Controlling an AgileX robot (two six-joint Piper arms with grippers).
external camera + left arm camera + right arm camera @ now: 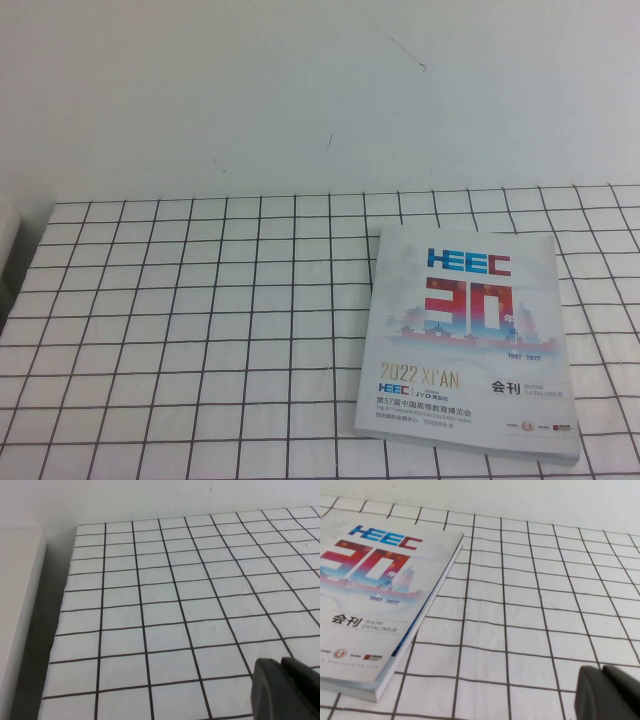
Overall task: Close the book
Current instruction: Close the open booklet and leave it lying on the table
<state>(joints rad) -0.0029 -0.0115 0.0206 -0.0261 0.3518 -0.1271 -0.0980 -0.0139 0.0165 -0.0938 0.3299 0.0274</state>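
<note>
Front cover of the book (470, 340), toward the desk's (200, 300) right near corner:
- "HEEC" at top, blue with a red C
- large "30" beneath it
- small "1992–2022"
- gold "2022 XI'AN"
- "会刊 SHOW CATALOGUE"
- "第57届中国高等教育博览会"
- print by the bottom logos is too small to read

Matte black left gripper (283, 680), blunt rounded tip, right gripper (603, 686) alike

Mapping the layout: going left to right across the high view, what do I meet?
white object at the edge → grid cloth → book. The left gripper and right gripper show only in their own wrist views, over the cloth.
</note>
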